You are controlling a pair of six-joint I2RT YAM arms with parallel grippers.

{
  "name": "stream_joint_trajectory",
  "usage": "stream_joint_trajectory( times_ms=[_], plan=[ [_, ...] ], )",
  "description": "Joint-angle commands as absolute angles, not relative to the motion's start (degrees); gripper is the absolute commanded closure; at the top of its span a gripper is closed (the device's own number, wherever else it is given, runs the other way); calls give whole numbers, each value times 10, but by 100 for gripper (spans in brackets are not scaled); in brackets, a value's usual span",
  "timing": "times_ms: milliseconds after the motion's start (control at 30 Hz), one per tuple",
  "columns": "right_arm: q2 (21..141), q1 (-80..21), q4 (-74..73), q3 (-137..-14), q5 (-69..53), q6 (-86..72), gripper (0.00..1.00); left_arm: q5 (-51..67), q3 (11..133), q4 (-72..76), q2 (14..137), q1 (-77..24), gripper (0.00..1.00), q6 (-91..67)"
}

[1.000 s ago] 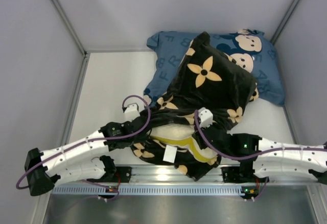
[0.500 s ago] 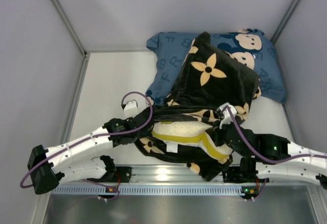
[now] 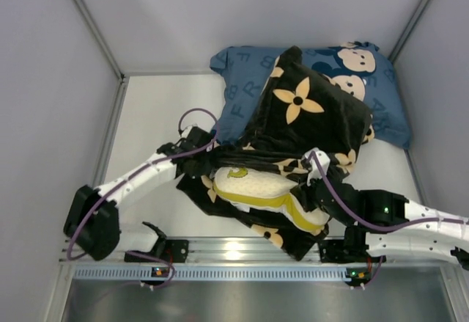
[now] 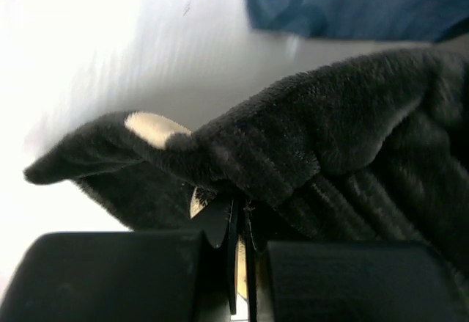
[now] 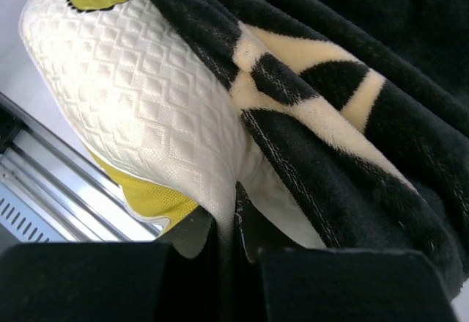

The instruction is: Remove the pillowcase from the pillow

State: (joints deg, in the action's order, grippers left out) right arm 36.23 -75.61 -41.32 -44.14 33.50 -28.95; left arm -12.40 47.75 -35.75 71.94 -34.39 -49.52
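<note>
The black pillowcase [image 3: 300, 116] with tan flowers lies across the middle, its open end toward the near edge. The cream quilted pillow [image 3: 256, 188] with a yellow side band sticks out of that open end. My left gripper [image 3: 196, 158] is shut on the pillowcase's left edge, and the black pile [image 4: 308, 138] bunches over its jaws in the left wrist view. My right gripper [image 3: 311, 190] is shut on a pinch of the pillow's cream cover [image 5: 146, 102], with the pillowcase hem [image 5: 330, 175] lying just right of the jaws.
A blue pillow [image 3: 381, 109] with cartoon mice and letters lies at the back, partly under the black pillowcase. Grey walls close in the left, back and right. A metal rail [image 3: 242, 252] runs along the near edge.
My left gripper has pulled the pillowcase edge away from the near edge toward the back. More of the cream pillow shows. My right gripper has shifted right and now pinches the pillow.
</note>
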Motion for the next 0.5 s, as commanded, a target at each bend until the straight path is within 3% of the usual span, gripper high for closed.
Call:
stream_joint_trajectory(
  times_ms=[0, 133, 167, 200, 267, 367, 467],
  plan=[
    [394, -757, -339, -467, 291, -281, 100, -64, 546, -301, 805, -315, 100, -427],
    [448, -757, -268, -449, 221, -285, 100, -54, 601, -322, 832, -287, 100, -424],
    [458, -757, -258, -447, 214, -287, 100, -67, 622, -335, 826, -283, 91, -423],
    [474, -757, -251, -441, 201, -287, 100, -105, 630, -364, 800, -284, 54, -421],
    [494, -757, -228, -438, 186, -287, 100, -148, 633, -390, 735, -284, 25, -420],
    [511, -757, -203, -437, 182, -286, 100, -169, 635, -421, 665, -284, 13, -420],
    [540, -757, -173, -439, 177, -278, 100, -122, 633, -447, 570, -283, 9, -424]
  ],
)
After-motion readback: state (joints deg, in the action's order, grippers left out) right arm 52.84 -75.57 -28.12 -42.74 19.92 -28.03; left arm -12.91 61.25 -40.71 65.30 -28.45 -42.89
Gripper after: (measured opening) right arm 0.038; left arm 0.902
